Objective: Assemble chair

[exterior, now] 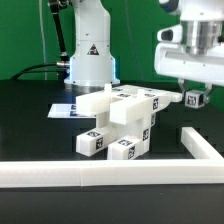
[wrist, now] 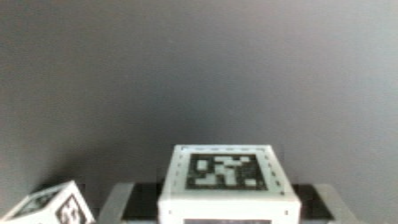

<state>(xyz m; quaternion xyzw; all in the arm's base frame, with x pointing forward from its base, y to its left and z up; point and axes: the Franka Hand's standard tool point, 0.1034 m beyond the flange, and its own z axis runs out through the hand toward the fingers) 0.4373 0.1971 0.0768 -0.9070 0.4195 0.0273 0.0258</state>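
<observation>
The partly built chair (exterior: 118, 122) stands mid-table as a cluster of white blocky parts with black-and-white tags. Up at the exterior view's right, my gripper (exterior: 193, 94) hangs above the table, shut on a small white tagged chair block (exterior: 197, 98), just right of the assembly's upper bar. In the wrist view the same block (wrist: 226, 178) sits between the dark fingers (wrist: 139, 203), tag facing the camera, with my gripper (wrist: 226, 208) closed on its sides. A corner of another tagged part (wrist: 47, 205) shows beside it.
A long white L-shaped border rail (exterior: 110, 175) runs along the front and turns back at the exterior view's right. The marker board (exterior: 66, 108) lies flat behind the assembly on the left. The robot base (exterior: 88, 50) stands at the back.
</observation>
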